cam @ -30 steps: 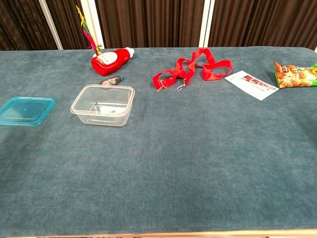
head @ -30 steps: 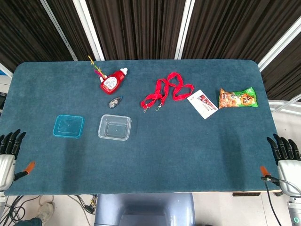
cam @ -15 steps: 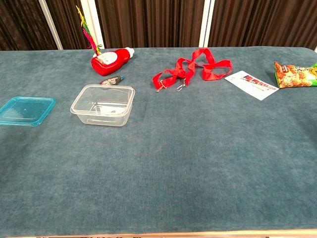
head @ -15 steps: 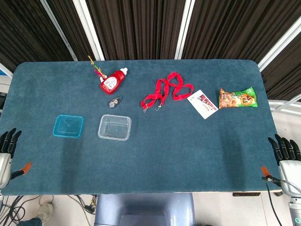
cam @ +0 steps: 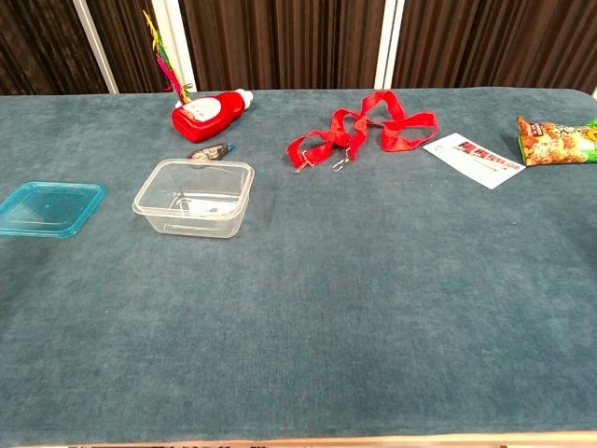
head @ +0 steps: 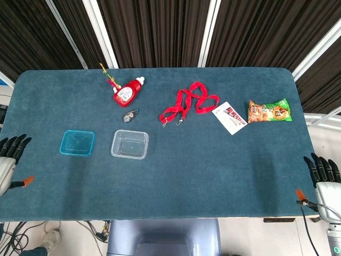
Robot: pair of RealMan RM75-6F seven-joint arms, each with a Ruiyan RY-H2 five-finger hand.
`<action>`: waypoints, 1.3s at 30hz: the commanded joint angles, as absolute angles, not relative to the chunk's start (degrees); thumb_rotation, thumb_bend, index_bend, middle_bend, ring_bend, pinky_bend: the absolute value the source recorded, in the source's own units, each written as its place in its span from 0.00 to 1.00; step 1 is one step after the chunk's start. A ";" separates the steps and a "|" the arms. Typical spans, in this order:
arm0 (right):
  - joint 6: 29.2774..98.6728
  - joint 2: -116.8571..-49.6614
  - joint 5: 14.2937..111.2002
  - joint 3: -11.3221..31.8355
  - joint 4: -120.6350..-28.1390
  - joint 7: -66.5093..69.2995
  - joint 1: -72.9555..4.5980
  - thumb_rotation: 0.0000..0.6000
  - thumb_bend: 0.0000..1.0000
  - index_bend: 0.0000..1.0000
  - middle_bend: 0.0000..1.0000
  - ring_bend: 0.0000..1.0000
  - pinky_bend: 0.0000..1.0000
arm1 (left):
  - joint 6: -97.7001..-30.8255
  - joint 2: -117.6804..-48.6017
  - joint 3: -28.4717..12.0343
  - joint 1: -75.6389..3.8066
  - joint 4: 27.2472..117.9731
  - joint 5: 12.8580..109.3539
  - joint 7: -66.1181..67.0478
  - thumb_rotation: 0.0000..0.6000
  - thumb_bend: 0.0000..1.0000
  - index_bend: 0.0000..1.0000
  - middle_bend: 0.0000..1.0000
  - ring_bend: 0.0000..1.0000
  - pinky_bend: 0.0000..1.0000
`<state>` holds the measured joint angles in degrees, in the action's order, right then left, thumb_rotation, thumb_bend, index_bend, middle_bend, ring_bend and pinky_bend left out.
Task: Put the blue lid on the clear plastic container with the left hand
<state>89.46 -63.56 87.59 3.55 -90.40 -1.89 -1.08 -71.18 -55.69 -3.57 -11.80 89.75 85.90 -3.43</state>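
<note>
A blue lid [head: 78,143] lies flat on the teal surface [head: 213,160] near its left edge, just beside and apart from the clear plastic container [head: 129,144], which stands open-topped and appears empty, though a faint shape at its base in the chest view may be only a moulded mark or reflection. The lid looks thin, light and slightly flexible, its smooth plastic likely slippery; lying flush on the cloth, it probably offers the best purchase at a raised rim, pinched along one edge. The container too seems light enough to slide if the lid is pressed on off-centre. The left hand [head: 9,160] hovers over the surface near its left edge, its dark fingers [head: 16,145] extended and apart, holding nothing; the right hand [head: 324,178] waits off the front right corner, likewise spread and empty. Toward the far edge lie a red bottle [head: 127,92], a red lanyard [head: 189,104], a card [head: 229,117] and a snack packet [head: 269,111].
</note>
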 commanded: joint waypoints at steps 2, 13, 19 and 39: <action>89.01 -63.79 87.28 3.49 -90.55 -2.63 -1.14 1.00 0.31 0.07 0.05 0.04 0.00 | -59.04 -51.22 -4.45 -19.68 83.97 84.71 -10.80 1.00 0.11 0.00 0.00 0.00 0.00; 87.13 -64.78 85.80 3.48 -89.76 -4.29 -1.58 1.00 0.31 0.07 0.05 0.04 0.00 | -52.51 -57.45 -4.33 -25.51 74.70 84.58 -10.56 1.00 0.10 0.00 0.00 0.00 0.00; 86.84 -65.04 85.11 3.75 -89.14 -4.40 -1.65 1.00 0.31 0.07 0.05 0.04 0.00 | -52.28 -62.02 -4.47 -27.57 69.09 85.08 -11.57 1.00 0.10 0.00 0.00 0.00 0.00; 83.68 -66.58 81.91 3.86 -87.86 -6.88 -2.24 1.00 0.31 0.07 0.05 0.04 0.00 | -40.85 -71.59 -2.30 -35.80 58.25 84.93 -16.25 1.00 0.06 0.00 0.00 0.00 0.00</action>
